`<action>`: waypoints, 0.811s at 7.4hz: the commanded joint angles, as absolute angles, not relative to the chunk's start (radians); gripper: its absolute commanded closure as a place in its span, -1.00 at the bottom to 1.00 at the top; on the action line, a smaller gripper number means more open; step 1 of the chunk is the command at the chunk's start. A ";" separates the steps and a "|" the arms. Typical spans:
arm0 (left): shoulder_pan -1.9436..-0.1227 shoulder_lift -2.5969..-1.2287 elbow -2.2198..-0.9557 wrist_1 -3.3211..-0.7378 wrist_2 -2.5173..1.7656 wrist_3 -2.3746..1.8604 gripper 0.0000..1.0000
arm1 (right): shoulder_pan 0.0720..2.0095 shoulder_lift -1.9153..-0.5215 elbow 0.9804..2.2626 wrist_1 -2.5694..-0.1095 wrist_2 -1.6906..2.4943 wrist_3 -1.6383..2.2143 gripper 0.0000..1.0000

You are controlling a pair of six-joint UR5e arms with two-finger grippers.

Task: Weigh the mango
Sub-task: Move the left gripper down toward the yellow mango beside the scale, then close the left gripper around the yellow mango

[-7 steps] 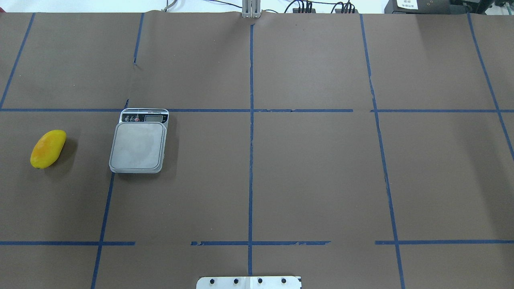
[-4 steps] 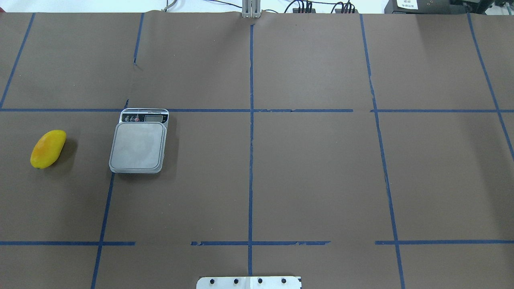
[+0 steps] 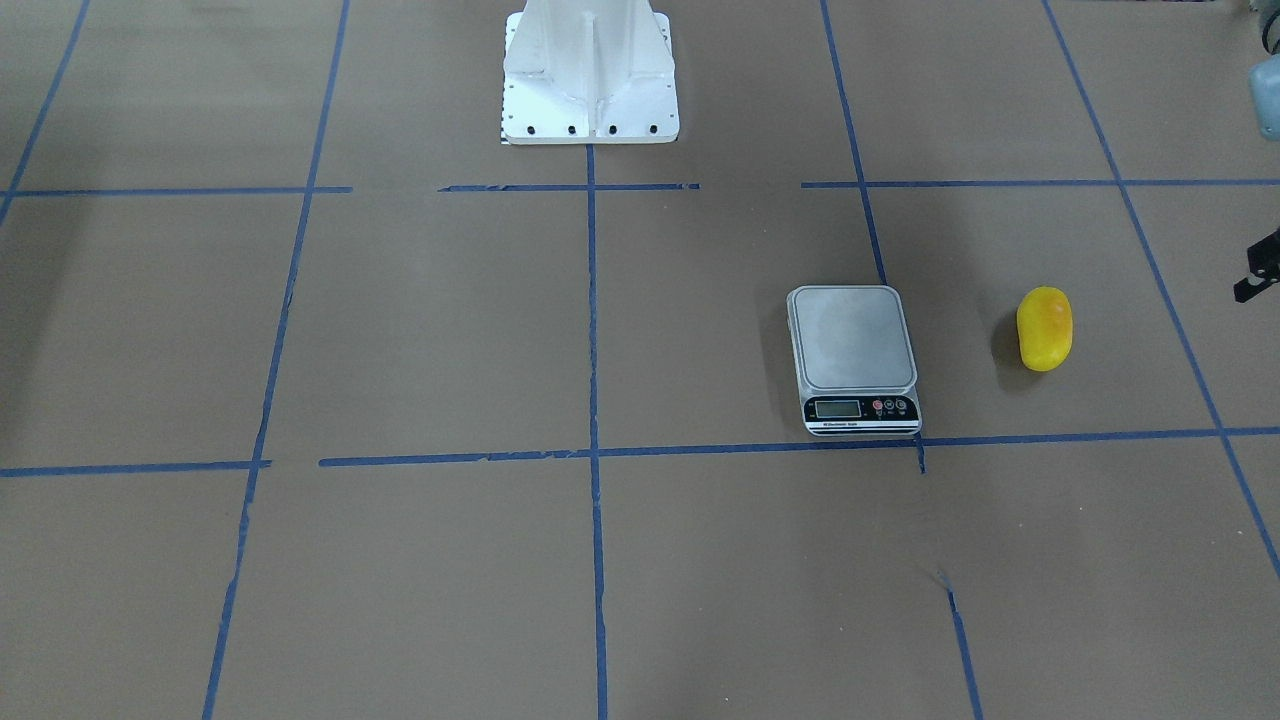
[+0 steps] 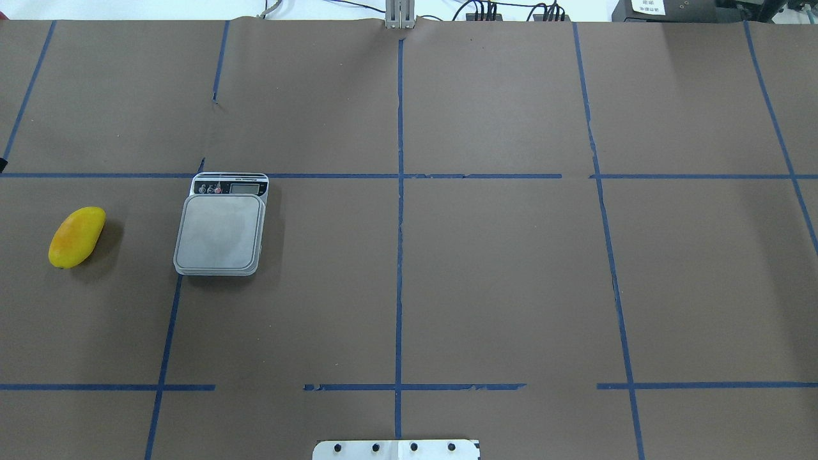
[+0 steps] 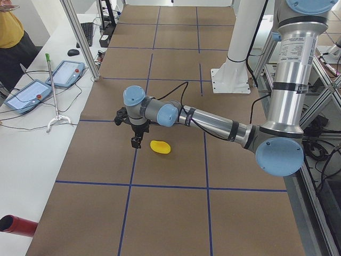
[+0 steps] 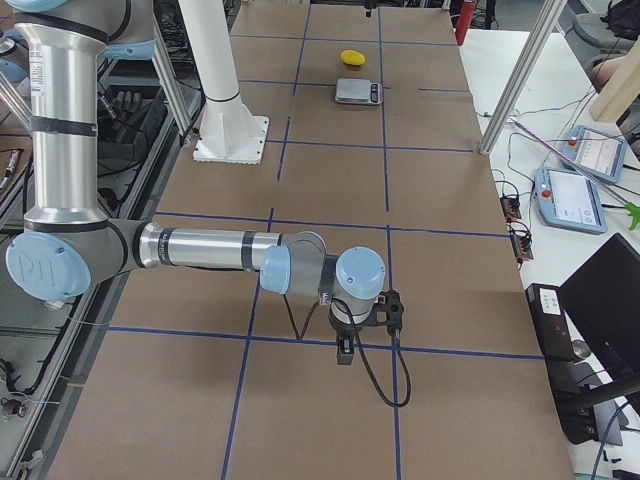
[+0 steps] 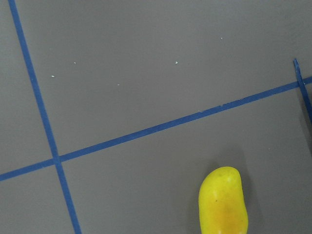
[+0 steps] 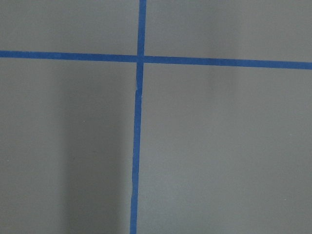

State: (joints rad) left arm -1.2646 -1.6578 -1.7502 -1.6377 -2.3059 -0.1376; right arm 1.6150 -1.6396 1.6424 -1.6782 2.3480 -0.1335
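Observation:
The yellow mango (image 4: 76, 236) lies on the brown table at the far left, apart from the grey scale (image 4: 219, 233), whose platform is bare. Both show in the front view, mango (image 3: 1044, 328) and scale (image 3: 852, 340). In the left side view my left gripper (image 5: 137, 141) hangs just beside the mango (image 5: 160, 146), above the table; it is open. A dark part of it shows at the front view's right edge (image 3: 1258, 275). The left wrist view shows the mango (image 7: 223, 202) at the bottom. My right gripper (image 6: 343, 352) hangs over bare table far from the scale (image 6: 357, 91); it is open.
Blue tape lines grid the brown table. The white robot pedestal (image 3: 590, 70) stands at mid-table on the robot's side. Teach pendants (image 5: 29, 93) and a red cylinder (image 5: 18, 225) lie on the white bench beyond the table's far edge.
A small dark tip has come into the overhead view at the left edge, near the blue line. The mango and the scale have not moved.

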 commanded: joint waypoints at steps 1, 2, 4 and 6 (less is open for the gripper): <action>-1.148 -1.655 -1.656 -1.769 -2.269 -0.274 -1.00 | 1.615 -1.643 1.646 -1.678 2.349 -0.132 -1.00; -1.091 -1.655 -1.607 -1.863 -2.264 -0.393 -1.00 | 1.615 -1.643 1.646 -1.678 2.349 -0.133 -1.00; -1.057 -1.654 -1.585 -1.899 -2.263 -0.429 -1.00 | 1.615 -1.646 1.651 -1.678 2.349 -0.130 -1.00; -1.008 -1.655 -1.579 -1.901 -2.261 -0.454 -1.00 | 1.617 -1.651 1.658 -1.677 2.349 -0.129 -1.00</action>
